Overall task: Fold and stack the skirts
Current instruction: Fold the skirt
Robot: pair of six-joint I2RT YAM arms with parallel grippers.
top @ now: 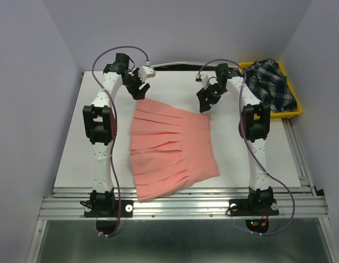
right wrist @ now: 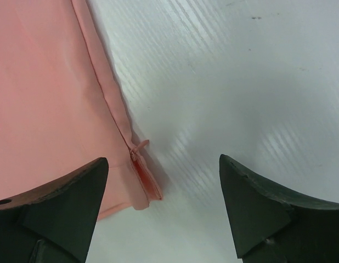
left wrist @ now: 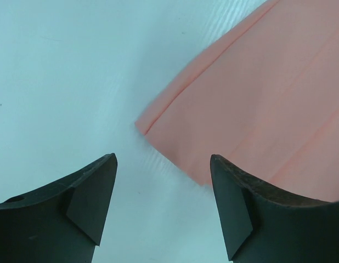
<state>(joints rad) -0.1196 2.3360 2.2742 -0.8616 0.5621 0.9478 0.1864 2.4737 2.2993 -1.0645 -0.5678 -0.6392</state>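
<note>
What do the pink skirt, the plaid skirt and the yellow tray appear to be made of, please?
Pink skirt: soft cloth, matte; it lies flat in pleats with a stitched edge. Plaid skirt: cloth too, probably woven; it lies crumpled in soft folds. Yellow tray: likely rigid plastic, judging by its smooth, straight rim.

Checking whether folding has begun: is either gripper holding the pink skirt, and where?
Nothing is held. The left gripper and right gripper are both open, over the pink skirt's waistband corners.
</note>
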